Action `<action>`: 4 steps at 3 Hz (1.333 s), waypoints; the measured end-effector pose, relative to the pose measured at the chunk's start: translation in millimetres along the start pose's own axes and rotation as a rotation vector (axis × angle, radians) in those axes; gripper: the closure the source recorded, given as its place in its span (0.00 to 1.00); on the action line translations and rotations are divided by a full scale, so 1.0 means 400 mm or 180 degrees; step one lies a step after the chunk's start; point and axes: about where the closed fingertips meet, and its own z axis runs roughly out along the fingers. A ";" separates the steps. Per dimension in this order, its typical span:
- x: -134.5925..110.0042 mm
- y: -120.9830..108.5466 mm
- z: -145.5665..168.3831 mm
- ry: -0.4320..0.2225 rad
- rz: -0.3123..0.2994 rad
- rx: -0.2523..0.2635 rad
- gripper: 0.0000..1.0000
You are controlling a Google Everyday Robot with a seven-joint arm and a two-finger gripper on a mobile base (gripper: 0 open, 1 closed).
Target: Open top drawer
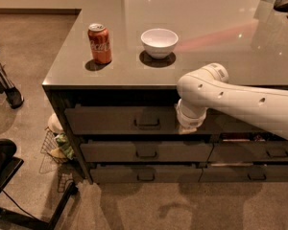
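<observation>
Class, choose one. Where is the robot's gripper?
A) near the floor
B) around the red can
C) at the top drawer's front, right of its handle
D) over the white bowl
C: the gripper is at the top drawer front, right of its handle.
</observation>
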 end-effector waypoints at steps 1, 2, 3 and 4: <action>0.000 -0.001 -0.003 0.0000 0.0000 0.0000 0.88; 0.000 -0.001 -0.003 0.0000 0.0000 0.0000 1.00; 0.000 -0.001 -0.004 0.0000 0.0000 0.0000 1.00; 0.000 -0.001 -0.004 0.0000 0.0000 0.0000 1.00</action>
